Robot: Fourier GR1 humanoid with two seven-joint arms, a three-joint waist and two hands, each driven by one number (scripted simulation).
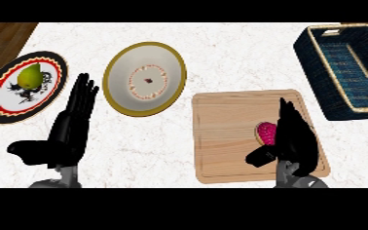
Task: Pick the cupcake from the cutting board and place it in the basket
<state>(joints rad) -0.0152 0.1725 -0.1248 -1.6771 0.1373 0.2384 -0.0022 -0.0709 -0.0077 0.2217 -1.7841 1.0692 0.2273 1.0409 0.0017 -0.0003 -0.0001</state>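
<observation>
A cupcake point(266, 132) with pink frosting sits on the wooden cutting board point(229, 141) at the lower right. My right hand point(293, 136) lies over the board right beside the cupcake, on its right, fingers pointing away and thumb tucked below it; part of the cupcake is hidden behind the hand. The fingers look straight, not curled round it. The dark blue woven basket point(321, 58) stands at the right edge, past the board. My left hand point(70, 122) rests open at the lower left, fingers up.
A gold-rimmed white bowl-like plate point(122, 92) stands in the middle. At the left edge a patterned plate point(45, 97) carries a pear point(29, 77). A wooden surface shows at the top left corner. White marble counter lies between board and basket.
</observation>
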